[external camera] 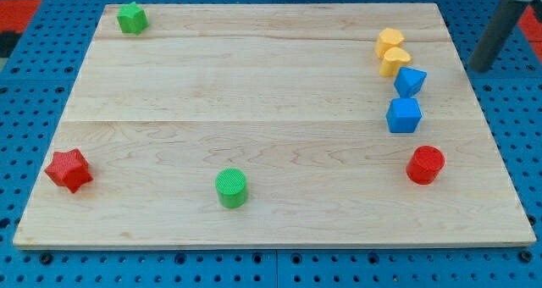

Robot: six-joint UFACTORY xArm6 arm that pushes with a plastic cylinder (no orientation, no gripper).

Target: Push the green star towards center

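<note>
Bench (254,93) — pale wooden board on a blue pegboard, filling most of the view; its middle carries no block.

Rod — dark, straight, entering at the 2 o'clock corner. My tip (481,68) sits just off the bench's edge at 2 o'clock, over the pegboard, touching nothing. No fingers on this rig, so there is no opening or hold to report.

Blocks at 3 o'clock, a close column: two yellow blocks (390,51), shape unclear, touching each other; below them a blue block (410,80) and a blue cube (404,115); then a red cylinder (425,164) a little apart.

Green cylinder (231,188) — near the edge at 6 o'clock.

Red star (69,169) — at the 8 o'clock corner.

Green star (131,18) — the task's block, at the 10 o'clock corner, close to the bench's edge, well apart from every other block and from my tip.

Progress, by judgement: nothing achieved as things lie. The star is far from the centre, with the tip across the whole board from it. Remaining: cross to the star's outer side, then push it towards 4 o'clock.
</note>
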